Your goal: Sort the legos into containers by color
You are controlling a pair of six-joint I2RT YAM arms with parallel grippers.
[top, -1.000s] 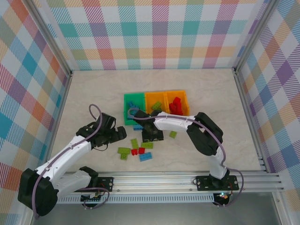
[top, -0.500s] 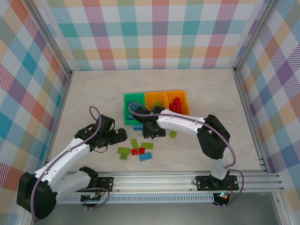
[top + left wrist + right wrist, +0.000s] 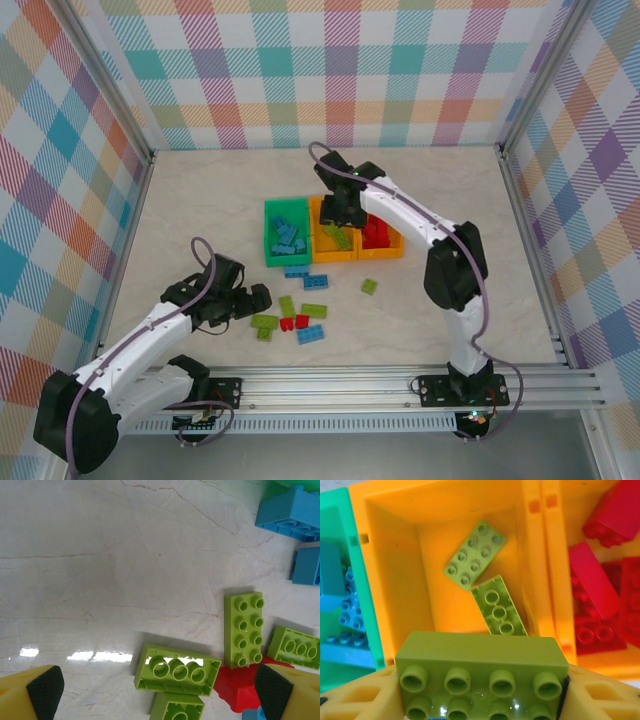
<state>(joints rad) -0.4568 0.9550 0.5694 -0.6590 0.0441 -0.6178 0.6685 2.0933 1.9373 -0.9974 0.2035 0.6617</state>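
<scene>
**A:** How far along is the sorting?

**B:** Partway. Blues (image 3: pixel 290 238) fill the green bin (image 3: pixel 268 235), and limes and reds sit in the orange bins (image 3: pixel 385 253). Several bricks (image 3: pixel 309 334) lie loose on the counter (image 3: pixel 100 555).

**A:** And the fingers?

**B:** Right fingers (image 3: pixel 480 695) clamp a lime brick (image 3: pixel 482 652) directly above the lime bin (image 3: pixel 395 580). Left fingers (image 3: pixel 159 687) gape wide and empty, with lime bricks (image 3: pixel 177 670) lying between them.

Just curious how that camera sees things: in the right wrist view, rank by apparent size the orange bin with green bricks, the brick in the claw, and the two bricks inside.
1. middle orange bin
2. held brick, inflated by nearness to the camera
3. studs-up brick and upside-down brick: look alike, unranked
</scene>
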